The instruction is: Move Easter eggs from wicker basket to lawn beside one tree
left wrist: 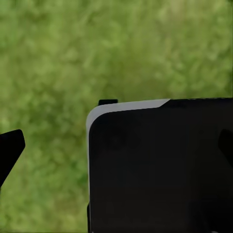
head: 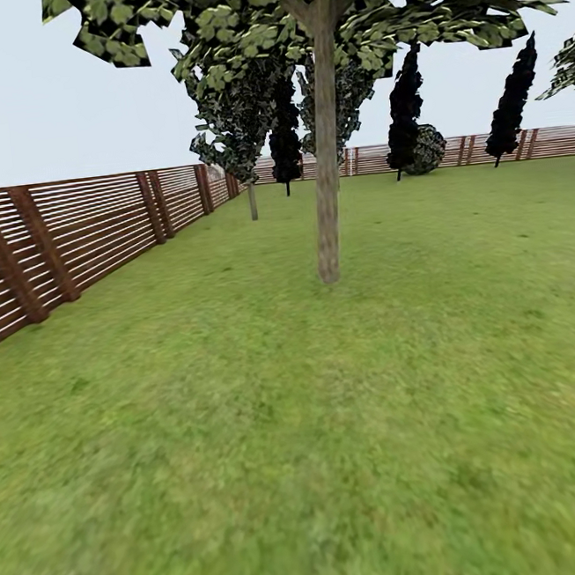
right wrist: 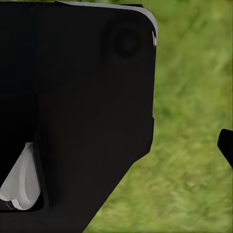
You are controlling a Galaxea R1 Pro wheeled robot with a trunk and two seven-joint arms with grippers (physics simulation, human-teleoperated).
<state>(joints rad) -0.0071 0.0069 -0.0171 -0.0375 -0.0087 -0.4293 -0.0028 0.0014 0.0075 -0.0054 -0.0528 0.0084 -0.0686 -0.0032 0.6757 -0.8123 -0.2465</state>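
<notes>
Ahead, tree [head: 327, 221] on lawn [head: 337, 424].

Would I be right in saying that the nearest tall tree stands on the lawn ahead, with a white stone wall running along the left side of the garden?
Not quite: the boundary on the left is a brown slatted wooden fence, not a white stone wall, as the head view shows. The rest holds: the nearest tall tree does stand on the lawn ahead.

Black, white-edged robot housing [left wrist: 160, 170]
</notes>
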